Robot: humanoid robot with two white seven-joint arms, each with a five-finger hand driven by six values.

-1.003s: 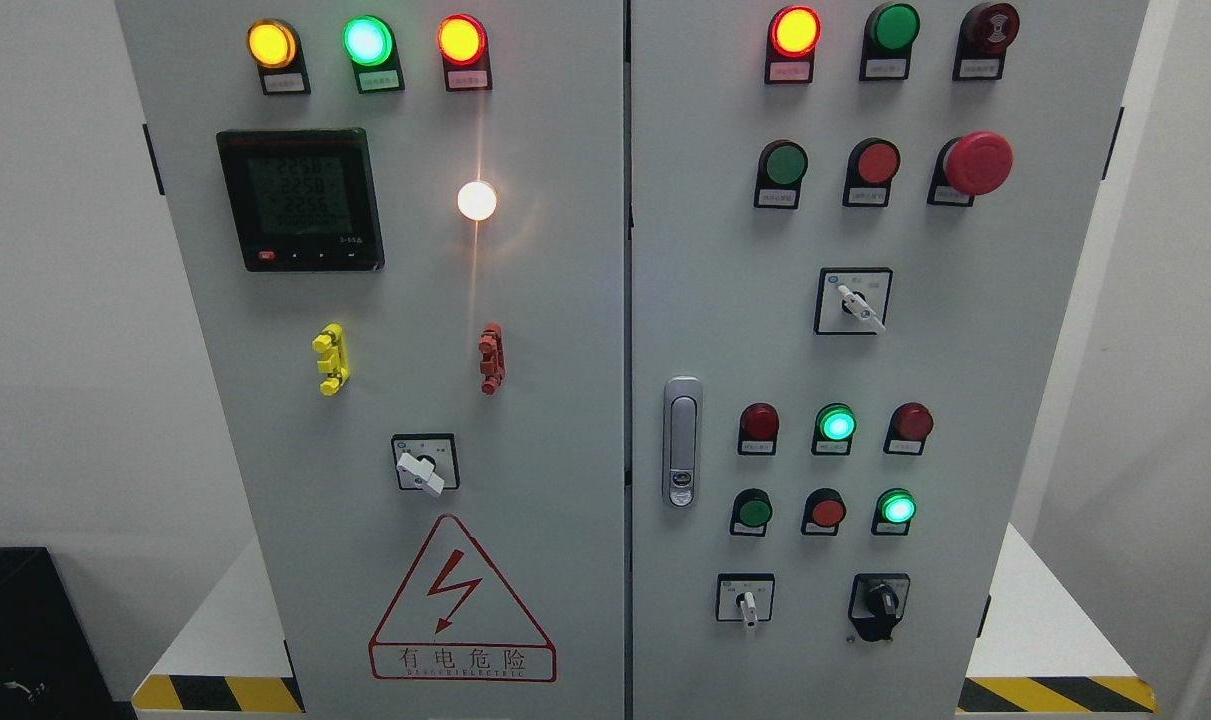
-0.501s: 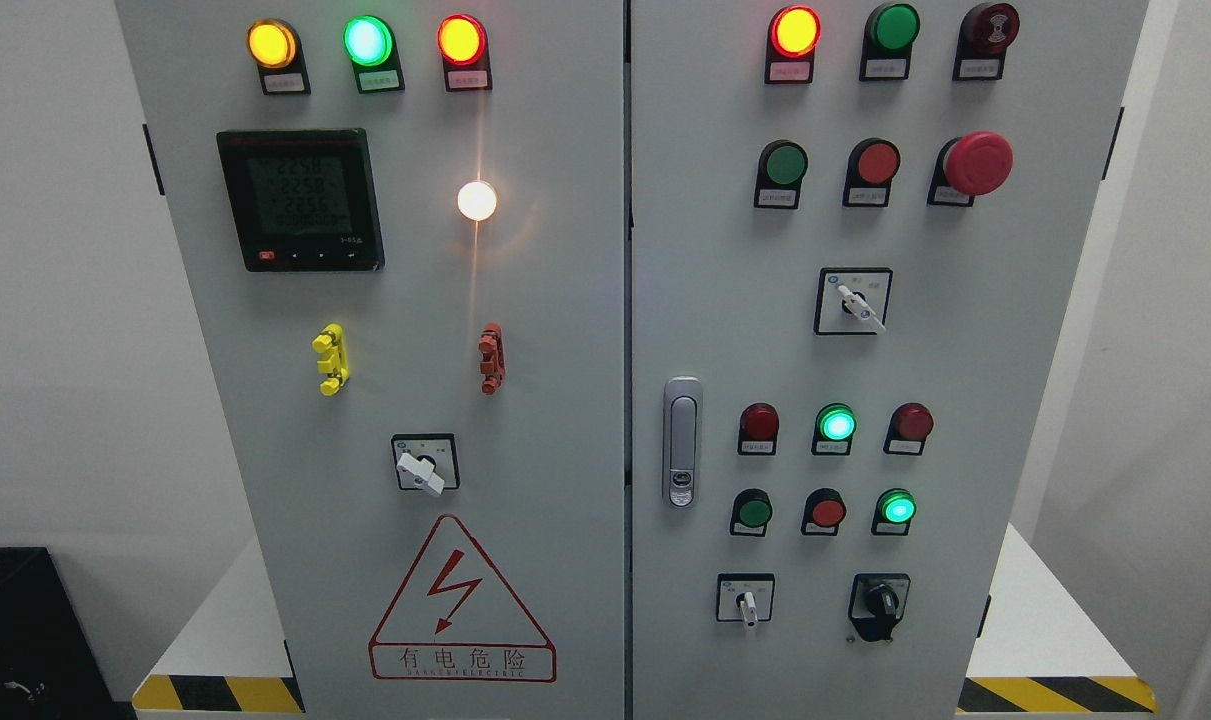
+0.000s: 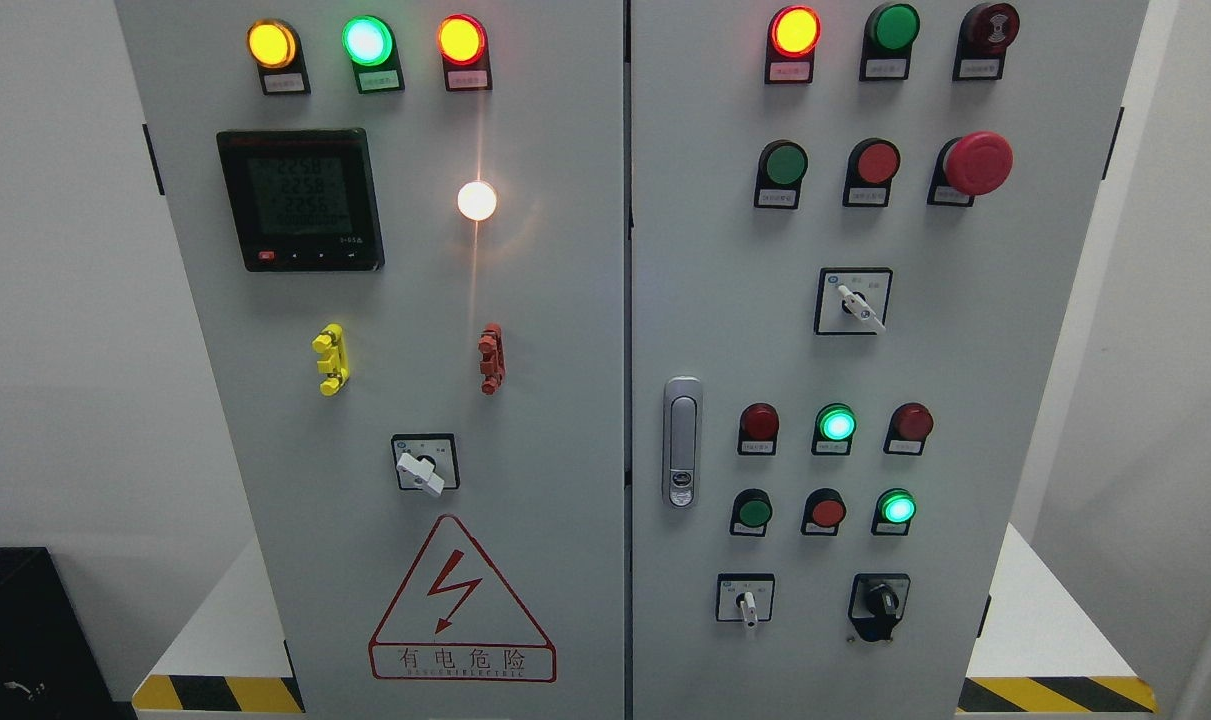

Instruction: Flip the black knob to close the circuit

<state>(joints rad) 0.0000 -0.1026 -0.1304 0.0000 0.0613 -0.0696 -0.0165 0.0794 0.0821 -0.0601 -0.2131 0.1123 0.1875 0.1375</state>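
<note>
The black knob (image 3: 880, 602) sits at the lower right of the right cabinet door (image 3: 965, 400), on a black shield-shaped base. Its ridge points roughly straight up and down. A small white selector switch (image 3: 746, 603) is to its left in a black square frame. Neither of my hands nor any arm shows in the head view.
Grey two-door electrical cabinet with lit lamps, push buttons, a red mushroom stop button (image 3: 977, 163), a door latch (image 3: 681, 441), a digital meter (image 3: 300, 199) and a hazard triangle (image 3: 462, 600). It stands on a white plinth (image 3: 1045, 620) with yellow-black striping. A black box (image 3: 25, 630) is at lower left.
</note>
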